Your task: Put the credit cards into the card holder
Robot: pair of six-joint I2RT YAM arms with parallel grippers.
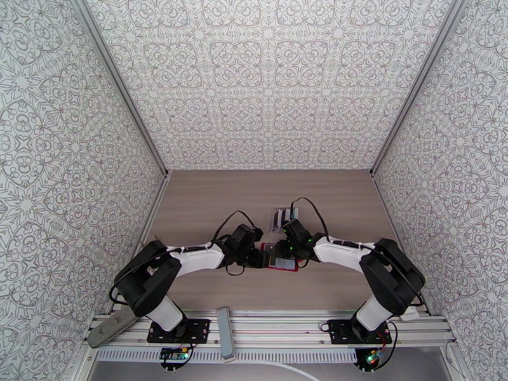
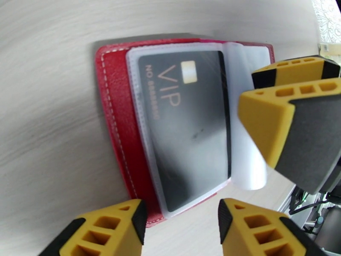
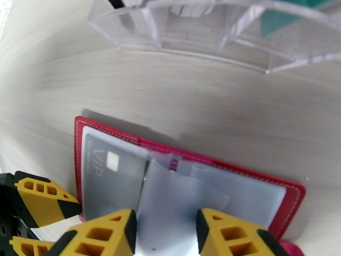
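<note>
Both arms lean in over the middle of the surface (image 1: 209, 204), and the card holder (image 2: 115, 103) lies open and flat between them, red cover down, clear pockets up. A black card (image 2: 192, 133) marked VIP sits inside the pocket on one half.

The left hand (image 2: 181, 216) is open. Its yellow fingers (image 2: 106, 231) stand apart at the near edge of the holder, a corner of the pocket showing in the gap. Nothing is gripped. Whether a fingertip touches the red cover, I can't tell.

The right hand (image 3: 165, 222) is open too, jaws spread. It hangs over the fold of the holder, with a loose clear pocket leaf (image 3: 179, 197) lying in the gap between its fingers. From the left wrist that leaf curls up under the right hand. Whether the pads touch it is unclear.

The two hands are close together, tips nearly meeting above the holder. Just beyond it stands a clear acrylic rack (image 3: 192, 22) with the other credit cards (image 3: 273, 20) upright in its slots, teal among them.

Bare wood runs left, right and on to the back wall, and the holder is well apart from the patterned side walls (image 1: 63, 153). A grey bar (image 1: 225, 331) rests on the near rail between the arm bases.
</note>
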